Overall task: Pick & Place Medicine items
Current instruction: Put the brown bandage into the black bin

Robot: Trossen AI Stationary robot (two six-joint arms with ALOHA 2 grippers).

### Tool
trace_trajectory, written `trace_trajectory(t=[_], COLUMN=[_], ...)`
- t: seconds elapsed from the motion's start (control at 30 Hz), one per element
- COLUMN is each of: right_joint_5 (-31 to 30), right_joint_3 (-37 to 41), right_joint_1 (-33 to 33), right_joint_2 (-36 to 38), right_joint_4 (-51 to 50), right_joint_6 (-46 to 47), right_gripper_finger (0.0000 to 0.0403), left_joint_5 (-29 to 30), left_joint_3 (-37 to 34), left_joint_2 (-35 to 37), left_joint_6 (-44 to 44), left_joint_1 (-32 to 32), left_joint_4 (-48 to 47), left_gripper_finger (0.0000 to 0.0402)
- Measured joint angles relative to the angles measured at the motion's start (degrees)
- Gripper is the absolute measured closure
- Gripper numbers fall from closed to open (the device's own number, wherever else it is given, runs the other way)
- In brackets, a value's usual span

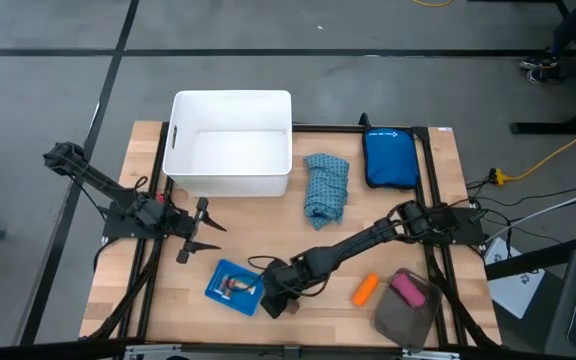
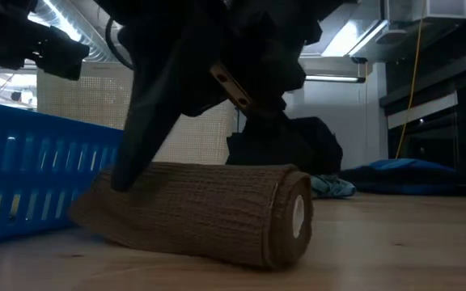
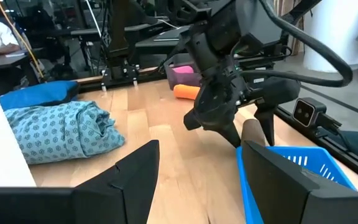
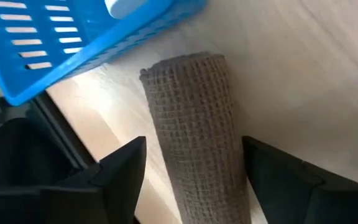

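Medicine items visible are three: one brown bandage roll, one orange tube and one pink block. The roll is a cylinder of woven, mesh-like fabric with a white core at its end; it lies on its side on the wooden table, just beside one small blue basket of slotted plastic. The right gripper is low over the roll, with its jaws released and one dark finger on each side of it; I cannot tell whether they touch it. The tube is smooth and rounded and lies alone on the table, near the pink block, which rests in a grey open tray. Farther back there are one white rectangular bin, one crumpled teal patterned cloth and one blue soft bag. The left gripper waits with jaws released in front of the bin.
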State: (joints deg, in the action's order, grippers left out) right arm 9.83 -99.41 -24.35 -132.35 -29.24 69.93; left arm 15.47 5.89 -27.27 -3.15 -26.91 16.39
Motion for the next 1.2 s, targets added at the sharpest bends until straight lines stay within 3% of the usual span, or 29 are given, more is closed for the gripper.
trace_trajectory(t=[0.13,0.37,0.47,0.77,0.93,1.2], right_joint_5=[-2.96,-2.94,-3.37,-9.93,-13.84,-15.79], right_joint_3=[-0.46,-0.48,-0.38,-0.29,-0.24,-0.31], right_joint_1=[-0.05,0.37,0.45,0.34,-1.15,-7.41], right_joint_2=[0.04,0.06,0.73,9.16,16.68,26.09], right_joint_4=[-1.3,-2.27,-2.74,-10.97,-27.73,-53.09], right_joint_6=[-0.04,0.79,1.21,2.12,6.98,23.73], right_gripper_finger=[0.0186,0.0289,0.0312,0.03,0.03,0.03], left_joint_5=[0.0,-0.02,-0.03,-0.02,-0.06,-0.16], left_joint_3=[0.0,0.0,0.0,0.0,0.0,0.0], left_joint_2=[0.01,0.02,0.02,0.0,0.02,0.02], left_joint_6=[-0.02,-0.87,-1.64,-2.58,-2.61,-2.59], left_joint_1=[0.02,0.02,0.02,0.02,0.02,0.02], left_joint_4=[-0.67,-1.43,-1.27,-1.23,-1.25,-1.49], left_gripper_finger=[0.0176,0.0176,0.0176,0.0176,0.0176,0.0176])
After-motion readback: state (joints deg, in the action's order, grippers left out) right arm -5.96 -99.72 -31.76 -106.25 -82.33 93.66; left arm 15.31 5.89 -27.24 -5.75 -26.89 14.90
